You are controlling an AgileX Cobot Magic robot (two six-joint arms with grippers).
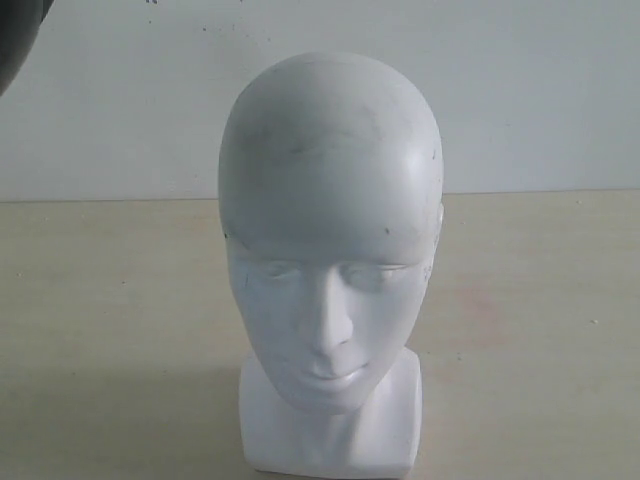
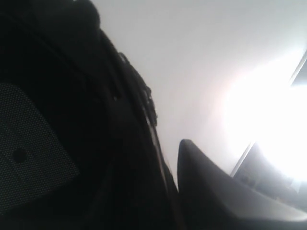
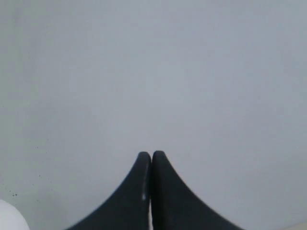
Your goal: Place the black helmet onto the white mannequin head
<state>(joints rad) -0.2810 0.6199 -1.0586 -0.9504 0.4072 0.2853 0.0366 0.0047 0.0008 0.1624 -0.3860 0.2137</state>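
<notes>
**A:** Where's the black helmet (image 1: 18, 35)?

**B:** The exterior view catches only a dark sliver of it, aloft above the bench's (image 1: 540, 300) far edge, at the left. The left wrist view shows its lining and a mesh pad (image 2: 29, 143). The left gripper (image 2: 165, 153) grips the rim.

**A:** And the white mannequin head (image 1: 330, 250)?

**B:** Upright and bare, mid-bench, well forward of the far edge. The right gripper (image 3: 151, 155) is pinched closed on nothing.

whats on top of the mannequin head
Nothing: the white mannequin head is bare on top, only small dark scuffs. The black helmet shows as a dark edge in the upper left corner, apart from it. The head's back is hidden.
</notes>
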